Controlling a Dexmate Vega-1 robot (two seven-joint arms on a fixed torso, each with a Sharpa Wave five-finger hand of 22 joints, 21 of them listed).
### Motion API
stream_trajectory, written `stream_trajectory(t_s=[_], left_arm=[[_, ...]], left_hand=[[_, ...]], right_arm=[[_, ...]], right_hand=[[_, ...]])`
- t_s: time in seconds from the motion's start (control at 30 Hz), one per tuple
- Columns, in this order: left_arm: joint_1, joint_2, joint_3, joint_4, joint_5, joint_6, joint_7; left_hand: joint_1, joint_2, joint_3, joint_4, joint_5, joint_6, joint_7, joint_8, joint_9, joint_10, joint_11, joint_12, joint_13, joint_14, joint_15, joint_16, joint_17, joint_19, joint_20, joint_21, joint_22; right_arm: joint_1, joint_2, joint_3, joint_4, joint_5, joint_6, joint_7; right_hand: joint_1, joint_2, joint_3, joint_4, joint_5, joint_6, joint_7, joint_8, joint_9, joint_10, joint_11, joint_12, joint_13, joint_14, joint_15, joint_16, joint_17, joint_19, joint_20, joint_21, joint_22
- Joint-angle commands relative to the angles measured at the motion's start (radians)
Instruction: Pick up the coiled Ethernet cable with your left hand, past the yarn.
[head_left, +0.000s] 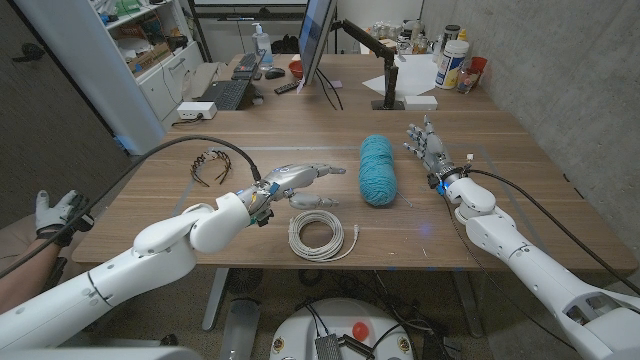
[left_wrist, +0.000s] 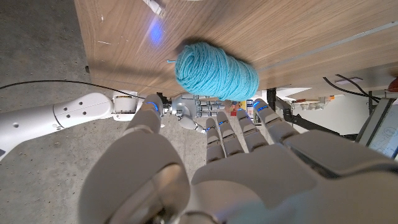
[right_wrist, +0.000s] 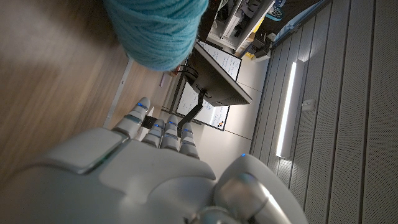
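Observation:
The white coiled Ethernet cable (head_left: 316, 236) lies near the table's front edge, in front and left of the teal yarn skein (head_left: 378, 170). My left hand (head_left: 300, 182) hovers just behind the coil, left of the yarn. Its fingers stretch toward the yarn and hold nothing. In the left wrist view my left hand (left_wrist: 249, 162) points at the yarn (left_wrist: 216, 70), and one end of the cable (left_wrist: 152, 5) shows at the picture's edge. My right hand (head_left: 428, 148) stands right of the yarn, fingers spread and empty. The right wrist view shows that hand (right_wrist: 143, 168) close to the yarn (right_wrist: 158, 31).
Black wire hair bands (head_left: 213, 165) lie left of my left hand. A monitor (head_left: 318, 40), keyboard (head_left: 226, 93), white boxes (head_left: 421, 100) and bottles (head_left: 452, 57) crowd the table's back. A person's gloved hand (head_left: 55, 212) shows at the left edge.

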Motion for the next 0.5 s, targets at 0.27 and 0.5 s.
stream_trajectory(t_s=[0.27, 0.5], left_arm=[[0.01, 0.007, -0.012, -0.013, -0.005, 0.001, -0.007], [0.021, 0.012, -0.021, -0.019, -0.004, -0.001, 0.003]], left_hand=[[0.01, 0.002, -0.006, 0.001, -0.004, 0.009, 0.003, 0.0, 0.003, 0.001, 0.001, 0.001, 0.004, -0.001, -0.047, -0.005, 0.005, -0.001, 0.0, 0.001, 0.002], [0.011, 0.002, -0.007, 0.001, -0.004, 0.011, 0.002, 0.0, 0.003, 0.004, -0.001, 0.002, 0.005, 0.0, -0.048, -0.005, 0.005, -0.001, -0.001, 0.001, 0.002]], right_arm=[[0.0, -0.001, 0.0, -0.001, -0.001, 0.0, -0.001], [0.0, -0.001, 0.0, 0.001, -0.003, 0.003, -0.001]], right_hand=[[0.001, 0.029, -0.002, 0.002, 0.005, -0.003, 0.002, 0.003, 0.003, -0.006, 0.001, 0.007, 0.0, -0.007, -0.001, 0.005, 0.002, -0.003, 0.002, 0.008, 0.003], [0.001, 0.029, -0.003, 0.002, 0.006, -0.003, 0.002, 0.003, 0.003, -0.005, 0.0, 0.007, 0.0, -0.007, -0.002, 0.006, 0.002, -0.003, 0.003, 0.008, 0.003]])
